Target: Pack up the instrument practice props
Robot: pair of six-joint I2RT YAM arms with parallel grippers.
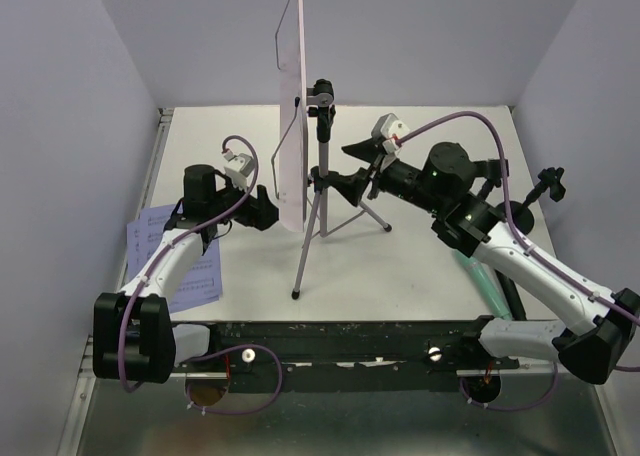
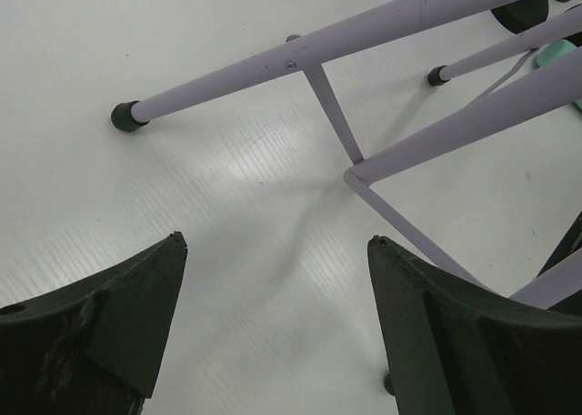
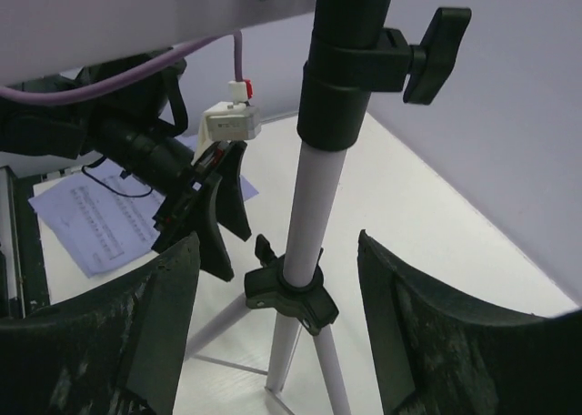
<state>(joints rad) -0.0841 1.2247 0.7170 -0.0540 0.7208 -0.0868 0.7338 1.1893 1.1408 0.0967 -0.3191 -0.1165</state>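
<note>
The lilac music rack (image 1: 322, 191) stands upright mid-table on its tripod, its perforated desk (image 1: 290, 106) seen edge-on. My right gripper (image 1: 343, 168) is open at the rack's right side. In the right wrist view its fingers (image 3: 277, 240) flank the pole (image 3: 307, 224) just above the black leg hub (image 3: 291, 292) without touching it. My left gripper (image 1: 268, 208) is open left of the desk, and over bare table by the tripod legs (image 2: 300, 55) in its own view (image 2: 277, 244). Sheet-music pages (image 1: 165, 251) lie under the left arm. A mint-green microphone (image 1: 480, 274) and a black one (image 1: 510, 296) lie under the right arm.
A black mic holder (image 1: 550, 184) stands by the right wall. The pole's clamp knob (image 3: 427, 55) juts out above my right fingers. Pale lilac walls close in the table on the left, back and right. A black rail (image 1: 350, 341) runs along the near edge.
</note>
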